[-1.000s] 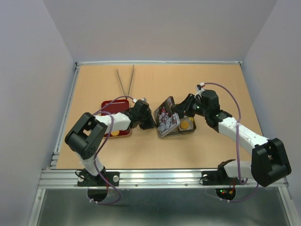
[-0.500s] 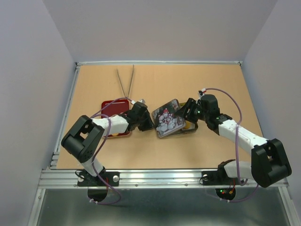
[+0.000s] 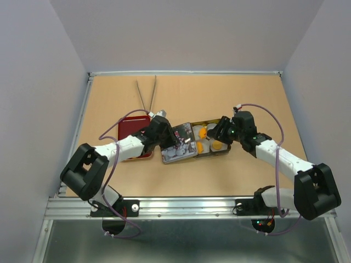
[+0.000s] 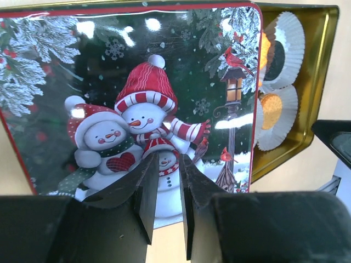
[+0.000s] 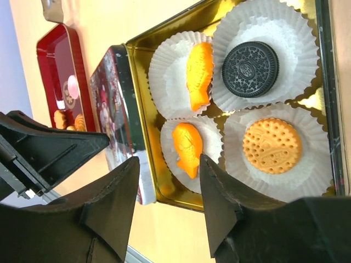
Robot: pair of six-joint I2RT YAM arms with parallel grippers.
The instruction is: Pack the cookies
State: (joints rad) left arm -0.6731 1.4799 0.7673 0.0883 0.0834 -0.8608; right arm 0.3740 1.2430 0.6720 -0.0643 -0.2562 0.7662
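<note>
Snowman-patterned lid (image 4: 137,82), gold tin (image 4: 323,66), orange cookies (image 5: 271,145)

A snowman lid (image 4: 137,109) hides most of the gold tin (image 4: 323,66) from the left wrist camera, leaving two paper cups (image 4: 288,127) half showing and the lid's upper left corner cut off by the frame. From above, the cookies (image 3: 203,133) are too small to tell apart, and the left arm (image 3: 127,145) covers part of the red tray (image 3: 131,123).

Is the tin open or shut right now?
Open. The lid, under the left gripper, lies off to the side of the tin, and four cookies show inside.
</note>
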